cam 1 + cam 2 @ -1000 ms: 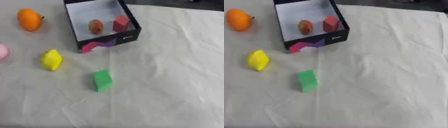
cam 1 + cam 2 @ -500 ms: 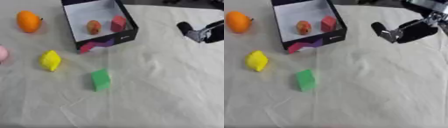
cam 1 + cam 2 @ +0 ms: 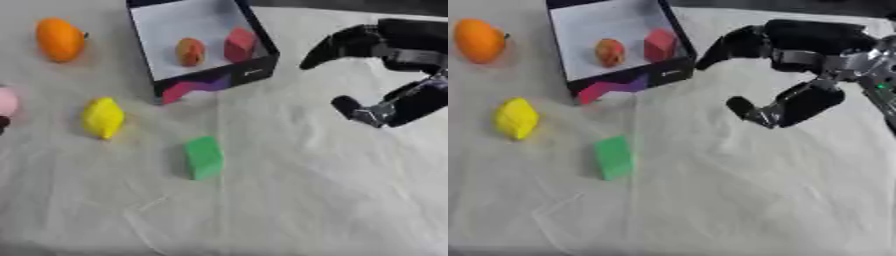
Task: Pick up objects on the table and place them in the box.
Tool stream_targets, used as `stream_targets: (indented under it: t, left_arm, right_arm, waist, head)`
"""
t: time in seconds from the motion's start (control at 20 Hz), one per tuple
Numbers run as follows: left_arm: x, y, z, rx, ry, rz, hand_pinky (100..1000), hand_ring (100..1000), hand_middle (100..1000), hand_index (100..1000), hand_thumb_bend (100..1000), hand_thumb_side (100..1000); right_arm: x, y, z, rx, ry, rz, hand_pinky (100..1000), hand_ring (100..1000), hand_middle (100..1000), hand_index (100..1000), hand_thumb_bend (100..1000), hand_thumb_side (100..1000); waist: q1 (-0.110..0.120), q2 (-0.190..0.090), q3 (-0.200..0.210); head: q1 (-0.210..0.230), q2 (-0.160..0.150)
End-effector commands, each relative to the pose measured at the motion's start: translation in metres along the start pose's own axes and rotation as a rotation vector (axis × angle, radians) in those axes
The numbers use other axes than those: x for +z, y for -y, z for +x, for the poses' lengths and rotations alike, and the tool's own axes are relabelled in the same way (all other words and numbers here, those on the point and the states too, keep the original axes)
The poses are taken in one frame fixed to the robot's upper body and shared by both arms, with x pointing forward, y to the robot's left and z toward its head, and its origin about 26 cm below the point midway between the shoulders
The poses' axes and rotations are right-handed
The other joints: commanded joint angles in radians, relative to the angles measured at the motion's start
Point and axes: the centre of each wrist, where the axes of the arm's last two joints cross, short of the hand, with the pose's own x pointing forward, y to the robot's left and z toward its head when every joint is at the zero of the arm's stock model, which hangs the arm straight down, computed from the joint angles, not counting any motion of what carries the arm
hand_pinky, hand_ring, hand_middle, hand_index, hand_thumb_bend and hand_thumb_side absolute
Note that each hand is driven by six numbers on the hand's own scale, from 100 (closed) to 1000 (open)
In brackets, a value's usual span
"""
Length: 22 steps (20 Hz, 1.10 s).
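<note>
a worktop point(image 3: 737, 210) covered in wrinkled white cloth, seen from above. the right robot hand point(image 3: 798, 55) reaches in from the right, hanging above the cloth just right of the box point(image 3: 677, 37), its fingers point(image 3: 726, 46) and thumb point(image 3: 756, 111) spread apart and released, grasping nothing. the black box with a white floor sits at the top centre and holds a brownish round object point(image 3: 609, 52) and a red block point(image 3: 661, 44) side by side. outside the box, a green block point(image 3: 612, 157) lies below it near the centre, a yellow object point(image 3: 516, 118) lies to its left, an orange fruit point(image 3: 479, 40) sits at the top left, and a pink object point(image 3: 7, 101) shows at the left edge. just a dark tip of the left robot hand shows at the left edge.
</note>
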Motion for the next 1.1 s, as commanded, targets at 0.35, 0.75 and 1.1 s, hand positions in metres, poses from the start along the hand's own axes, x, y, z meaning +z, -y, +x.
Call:
stream_targets:
  t: [0.35, 0.75, 1.1]
  left_arm:
    - [-0.006, -0.007, 0.011, -0.033, 0.046, -0.003, 891, 756, 598, 715, 100, 832]
    - [-0.005, -0.014, 0.013, -0.061, 0.047, 0.003, 890, 757, 598, 714, 100, 826]
    - [-0.004, -0.02, 0.014, -0.09, 0.05, 0.011, 890, 758, 598, 714, 100, 819]
  right_arm:
    - [-0.025, -0.02, -0.018, 0.032, -0.027, 0.107, 831, 860, 813, 931, 100, 314]
    - [-0.048, -0.033, -0.027, 0.015, -0.036, 0.135, 831, 849, 792, 938, 170, 238]
    - [-0.063, -0.04, -0.033, -0.017, -0.062, 0.115, 830, 835, 766, 928, 272, 224]
  waist:
    - [0.001, -0.036, 0.008]
    - [-0.01, -0.044, 0.018]
    - [-0.016, -0.045, 0.026]
  head:
    - [-0.006, 0.014]
    - [-0.023, 0.023]
    - [-0.028, 0.023]
